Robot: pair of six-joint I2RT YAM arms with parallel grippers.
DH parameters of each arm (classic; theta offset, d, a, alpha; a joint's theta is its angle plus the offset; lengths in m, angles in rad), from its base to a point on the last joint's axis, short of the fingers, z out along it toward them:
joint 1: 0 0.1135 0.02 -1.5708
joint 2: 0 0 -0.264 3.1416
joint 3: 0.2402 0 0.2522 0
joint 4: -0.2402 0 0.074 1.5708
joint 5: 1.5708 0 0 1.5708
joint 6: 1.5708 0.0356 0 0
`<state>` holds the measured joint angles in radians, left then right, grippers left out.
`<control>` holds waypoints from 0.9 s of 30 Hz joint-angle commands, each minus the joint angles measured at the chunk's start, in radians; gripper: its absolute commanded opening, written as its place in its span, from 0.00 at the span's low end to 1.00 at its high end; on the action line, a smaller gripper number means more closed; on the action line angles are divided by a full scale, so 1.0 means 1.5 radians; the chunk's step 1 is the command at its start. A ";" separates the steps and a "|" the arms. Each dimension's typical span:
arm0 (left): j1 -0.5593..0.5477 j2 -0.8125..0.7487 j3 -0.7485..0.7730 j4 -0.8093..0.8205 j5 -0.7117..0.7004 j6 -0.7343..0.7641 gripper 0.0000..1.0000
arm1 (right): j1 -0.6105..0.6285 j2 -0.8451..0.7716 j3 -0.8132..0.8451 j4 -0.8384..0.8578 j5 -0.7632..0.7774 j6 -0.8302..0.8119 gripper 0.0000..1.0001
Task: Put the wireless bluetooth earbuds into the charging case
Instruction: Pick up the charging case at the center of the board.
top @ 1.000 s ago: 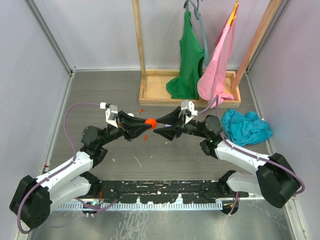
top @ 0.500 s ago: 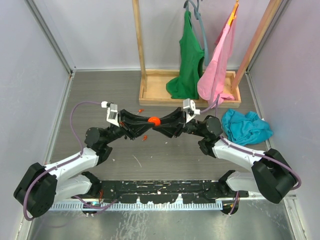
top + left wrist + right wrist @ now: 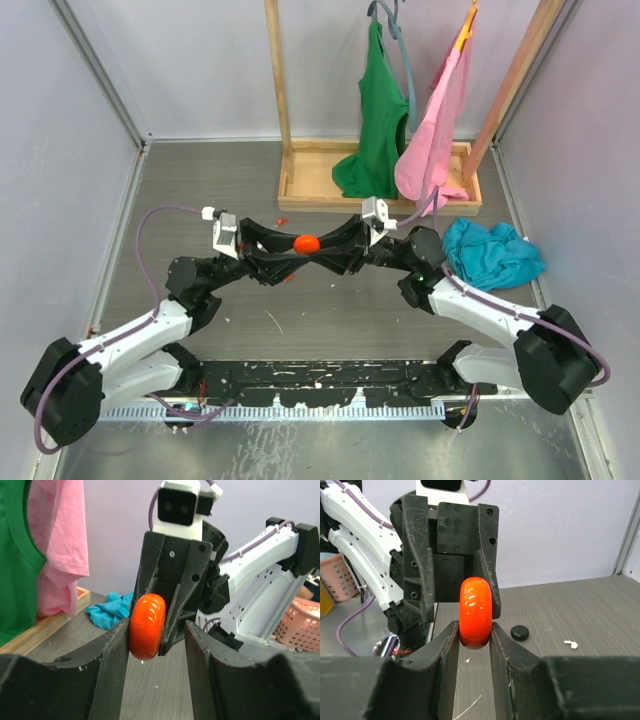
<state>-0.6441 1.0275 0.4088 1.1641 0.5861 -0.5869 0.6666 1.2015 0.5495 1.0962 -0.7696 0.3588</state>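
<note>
The charging case (image 3: 306, 242) is a glossy red rounded shell, closed, held in the air between both grippers above the table's middle. My right gripper (image 3: 475, 630) is shut on it; both fingers press its sides (image 3: 475, 612). My left gripper (image 3: 156, 632) faces it from the other side with its jaws open: the left finger touches the case (image 3: 147, 626), the right finger stands clear of it. A tiny white earbud (image 3: 570, 643) lies on the table beyond the case. Small red pieces (image 3: 290, 275) lie under the grippers; I cannot tell whether they are earbuds.
A black round disc (image 3: 520, 632) lies on the table near the white earbud. A wooden rack base (image 3: 300, 190) at the back carries a green shirt (image 3: 375, 120) and a pink garment (image 3: 435, 140). A teal cloth (image 3: 490, 252) lies at the right.
My right gripper closed on the red case. The left jaws, which held the case, have opened. The case shifted slightly right.
</note>
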 commanded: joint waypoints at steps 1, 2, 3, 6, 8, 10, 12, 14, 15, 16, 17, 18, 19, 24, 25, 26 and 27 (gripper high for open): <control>-0.007 -0.076 0.032 -0.159 0.037 0.114 0.51 | 0.003 -0.065 0.074 -0.197 -0.020 -0.136 0.01; -0.006 -0.084 0.039 -0.184 0.043 0.130 0.53 | 0.003 -0.070 0.086 -0.237 -0.029 -0.156 0.01; -0.005 -0.091 0.044 -0.203 0.052 0.139 0.55 | 0.003 -0.074 0.100 -0.273 -0.040 -0.171 0.01; 0.000 -0.097 0.056 -0.228 0.082 0.146 0.58 | 0.003 -0.074 0.134 -0.365 -0.076 -0.217 0.01; 0.004 -0.091 0.068 -0.245 0.100 0.146 0.58 | 0.003 -0.071 0.151 -0.417 -0.095 -0.239 0.01; 0.010 -0.085 0.080 -0.254 0.116 0.146 0.58 | 0.003 -0.067 0.166 -0.452 -0.110 -0.258 0.01; 0.018 -0.082 0.091 -0.266 0.128 0.146 0.58 | 0.003 -0.063 0.186 -0.494 -0.117 -0.281 0.01; 0.027 -0.079 0.102 -0.282 0.140 0.148 0.57 | 0.003 -0.062 0.199 -0.533 -0.116 -0.306 0.01; 0.031 -0.077 0.107 -0.288 0.144 0.149 0.57 | 0.003 -0.061 0.202 -0.551 -0.116 -0.318 0.01; 0.037 -0.075 0.111 -0.293 0.147 0.150 0.56 | 0.003 -0.060 0.208 -0.564 -0.118 -0.328 0.01; 0.038 -0.072 0.114 -0.296 0.150 0.149 0.54 | 0.003 -0.058 0.211 -0.575 -0.119 -0.336 0.01; 0.039 -0.068 0.117 -0.296 0.153 0.148 0.53 | 0.003 -0.057 0.213 -0.580 -0.120 -0.341 0.01; 0.039 -0.064 0.118 -0.296 0.156 0.146 0.51 | 0.003 -0.055 0.215 -0.585 -0.124 -0.345 0.01; 0.039 -0.050 0.125 -0.300 0.165 0.143 0.40 | 0.003 -0.045 0.217 -0.600 -0.123 -0.362 0.01; 0.039 -0.050 0.126 -0.302 0.166 0.145 0.36 | 0.004 -0.044 0.216 -0.599 -0.123 -0.363 0.01; 0.039 -0.048 0.128 -0.304 0.168 0.145 0.31 | 0.003 -0.042 0.213 -0.597 -0.123 -0.362 0.01; 0.040 -0.047 0.129 -0.305 0.171 0.146 0.26 | 0.003 -0.041 0.212 -0.590 -0.122 -0.359 0.03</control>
<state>-0.5888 0.9558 0.5545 0.6941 0.8108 -0.3756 0.6659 1.1381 0.8330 0.1970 -0.9386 -0.1555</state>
